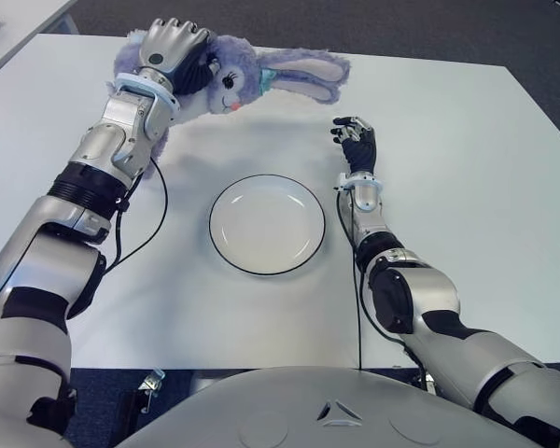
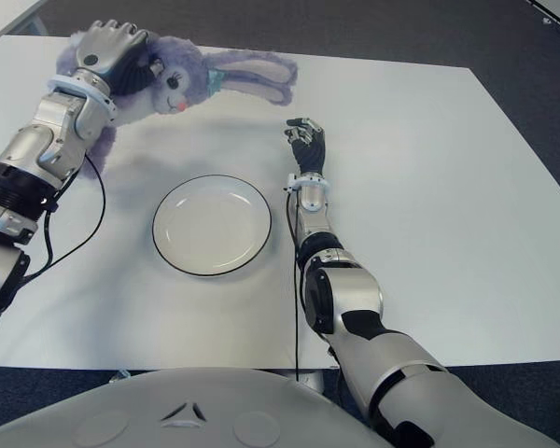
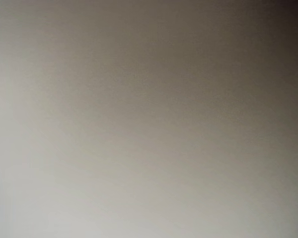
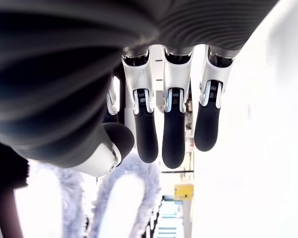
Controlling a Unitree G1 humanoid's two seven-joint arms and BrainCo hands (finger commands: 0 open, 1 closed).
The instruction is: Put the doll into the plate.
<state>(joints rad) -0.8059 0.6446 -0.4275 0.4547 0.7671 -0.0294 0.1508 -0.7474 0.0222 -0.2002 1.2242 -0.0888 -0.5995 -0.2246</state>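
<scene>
Holding the doll (image 1: 233, 79) up in my left hand (image 1: 173, 47), fingers wrapped round its head/upper body, long ears trailing out toward my right side. It's lifted off the white table (image 1: 448, 168), at the far-left part of it, beyond the plate (image 1: 267, 224) and not yet over it. Left wrist cam gives nothing usable, just a blank grey field, so the grip call comes from the eye views only. Plate sits near the middle of the table in front of me, holding nothing, dark rim showing all round. My right hand (image 2: 305, 138) shows just beside the plate on its right, fingers loosely extended w/ nothing in them; its wrist view confirms that, and catches the doll's furry ears farther off. Progress as I judge it: pickup done, carry underway, placing not yet done. Left to do: bring the doll toward me and to the right until it's above the plate, lower it, let go so it lands inside the rim w/o the ears dragging it off.
</scene>
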